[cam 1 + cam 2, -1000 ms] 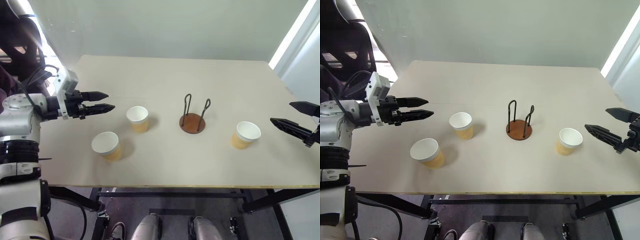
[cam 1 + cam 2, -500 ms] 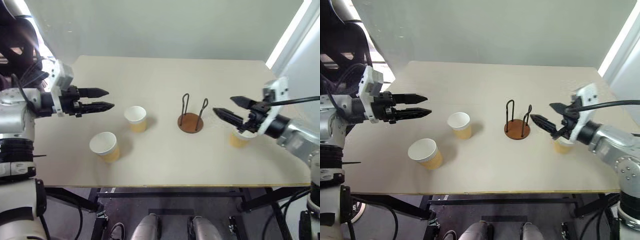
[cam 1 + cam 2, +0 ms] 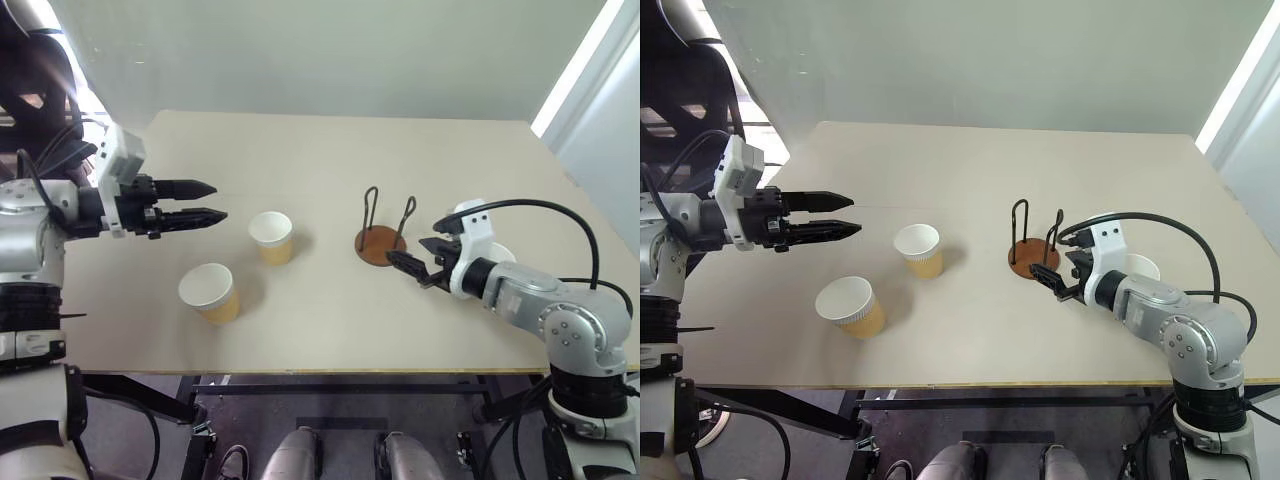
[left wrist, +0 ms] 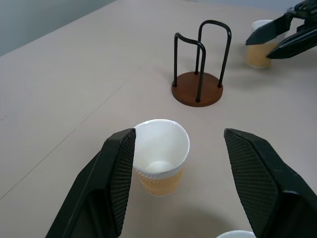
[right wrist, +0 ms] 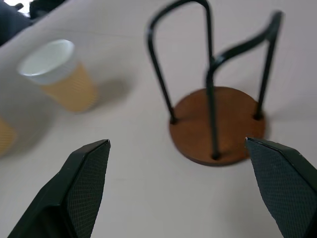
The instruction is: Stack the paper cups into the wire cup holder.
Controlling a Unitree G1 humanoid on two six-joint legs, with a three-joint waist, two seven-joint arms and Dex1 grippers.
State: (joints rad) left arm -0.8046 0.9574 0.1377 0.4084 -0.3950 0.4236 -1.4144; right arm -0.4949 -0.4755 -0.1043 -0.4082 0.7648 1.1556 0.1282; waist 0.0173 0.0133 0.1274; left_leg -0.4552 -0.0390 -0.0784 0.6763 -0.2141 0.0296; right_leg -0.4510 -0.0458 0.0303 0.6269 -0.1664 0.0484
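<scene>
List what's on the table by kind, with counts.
Cups: 3, at and, partly behind the right arm
Holder: 1
Total: 4

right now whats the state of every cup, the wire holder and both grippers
yellow-orange paper cup nearest the table's front edge: upright, empty
yellow-orange paper cup beside the left gripper: upright, empty
third paper cup behind the right arm: upright, mostly hidden
rust-brown disc wire cup holder: upright, empty
left gripper: open, holding nothing
right gripper: open wide, holding nothing, near the holder
</scene>
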